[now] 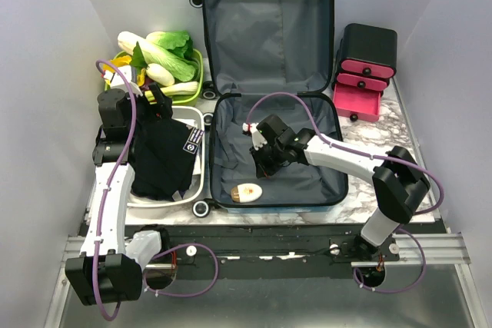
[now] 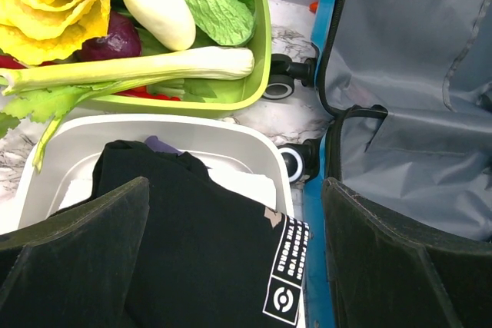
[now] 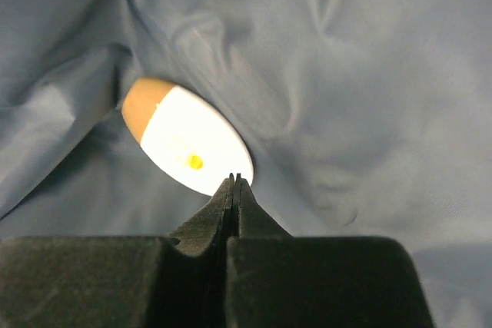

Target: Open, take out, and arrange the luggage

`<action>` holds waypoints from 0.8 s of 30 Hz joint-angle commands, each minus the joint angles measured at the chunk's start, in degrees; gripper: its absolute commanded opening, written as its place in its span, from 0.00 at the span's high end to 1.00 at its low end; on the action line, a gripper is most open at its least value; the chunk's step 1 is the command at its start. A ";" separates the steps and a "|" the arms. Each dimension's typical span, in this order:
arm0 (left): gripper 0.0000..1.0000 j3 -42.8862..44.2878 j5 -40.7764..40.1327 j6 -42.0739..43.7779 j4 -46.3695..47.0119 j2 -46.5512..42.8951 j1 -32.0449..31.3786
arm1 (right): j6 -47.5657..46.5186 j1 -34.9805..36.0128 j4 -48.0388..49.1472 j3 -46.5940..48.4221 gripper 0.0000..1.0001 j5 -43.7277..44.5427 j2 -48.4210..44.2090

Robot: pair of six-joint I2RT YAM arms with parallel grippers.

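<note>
The luggage lies open flat, wrinkled grey lining inside a hard blue shell; the right gripper is down in its near half, jaws pressed flush together, tips at the edge of a smooth white-and-tan oval just ahead, slack fabric all round; the left gripper hangs spread wide over a black garment in a rounded white tub, with the luggage's rim just to its right.

Luggage centre, oval item inside; vegetable tray left, drawer box right

Garment label: txt illegible
</note>
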 commanded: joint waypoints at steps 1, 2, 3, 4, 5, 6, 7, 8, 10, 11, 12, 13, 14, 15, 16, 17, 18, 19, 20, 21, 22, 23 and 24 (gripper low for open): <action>0.01 -0.79 1.32 -0.41 1.19 -0.91 0.50 | -14.24 -0.06 3.92 2.83 0.81 -4.92 -2.38; 0.01 -0.79 1.32 -0.41 1.10 -1.00 0.41 | -17.37 0.11 2.01 3.27 0.66 -5.92 -2.21; 0.01 -0.70 1.40 -0.32 1.01 -0.91 0.41 | -20.62 0.11 0.86 3.54 0.61 -7.06 -2.21; 0.01 -0.70 1.49 -0.23 1.01 -0.83 0.41 | -28.22 0.20 -0.11 3.37 0.52 -10.03 -2.21; 0.01 -0.70 1.49 -0.14 1.01 -0.74 0.41 | -31.96 0.37 -1.34 2.84 0.40 -10.76 -2.21; 0.01 -0.79 1.49 -0.14 1.10 -0.65 0.33 | -34.43 0.55 -2.13 3.01 0.40 -10.76 -1.77; 0.01 -0.62 1.67 -0.06 0.92 -0.30 0.50 | -38.37 1.42 -3.45 3.71 0.40 -11.20 -1.24; 0.01 -0.53 1.75 -0.14 0.92 -0.04 0.41 | -39.71 1.78 -5.37 4.33 0.39 -11.55 -0.72; 0.01 -0.18 1.67 -0.06 0.49 0.58 0.41 | -43.75 2.92 -8.02 6.52 0.39 -13.92 1.92; 0.01 -0.09 1.67 -0.14 0.40 0.93 0.41 | -44.64 4.32 -10.03 7.14 0.39 -14.36 2.97; 0.01 0.09 1.67 -0.14 0.31 1.19 0.41 | -45.26 5.03 -10.57 8.10 0.37 -14.72 3.76; 0.01 0.09 1.67 -0.14 0.13 1.54 0.41 | -45.79 5.29 -10.49 8.11 0.35 -16.46 4.73; 0.01 0.18 1.67 -0.14 0.22 1.63 0.41 | -46.05 5.47 -9.97 8.11 0.31 -17.43 5.00; 0.01 0.18 1.67 -0.06 0.22 1.72 0.41 | -46.49 5.39 -9.88 8.11 0.28 -17.88 5.44; 0.01 0.18 1.75 0.03 0.31 2.07 0.41 | -47.89 5.65 -10.57 9.24 0.26 -18.58 6.66; 0.01 0.26 1.58 -0.05 0.31 2.34 0.41 | -48.51 5.82 -12.58 9.95 0.22 -19.28 7.45; 0.01 0.44 1.49 -0.06 0.13 2.60 0.41 | -48.78 5.91 -12.77 10.39 0.21 -20.07 7.98; 0.01 0.53 1.40 -0.06 0.22 3.21 0.41 | -48.69 6.17 -12.60 9.88 0.20 -21.82 8.25; 0.01 0.44 1.40 -0.14 0.31 3.48 0.41 | -48.87 6.35 -11.82 9.52 0.18 -22.01 8.34; 0.01 0.53 1.75 -0.23 0.39 3.83 0.50 | -48.96 6.61 -12.07 9.43 0.17 -21.14 8.60; 0.01 0.88 1.84 -0.40 0.22 4.53 0.41 | -49.39 7.14 -12.33 9.43 0.17 -18.09 8.87; 0.01 0.97 1.84 -0.41 -0.04 4.80 0.50 | -49.13 7.32 -11.47 9.00 0.16 -16.67 9.13; 0.01 1.14 1.67 -0.41 -0.22 4.89 0.41 | -49.04 7.32 -11.11 8.82 0.15 -15.96 9.65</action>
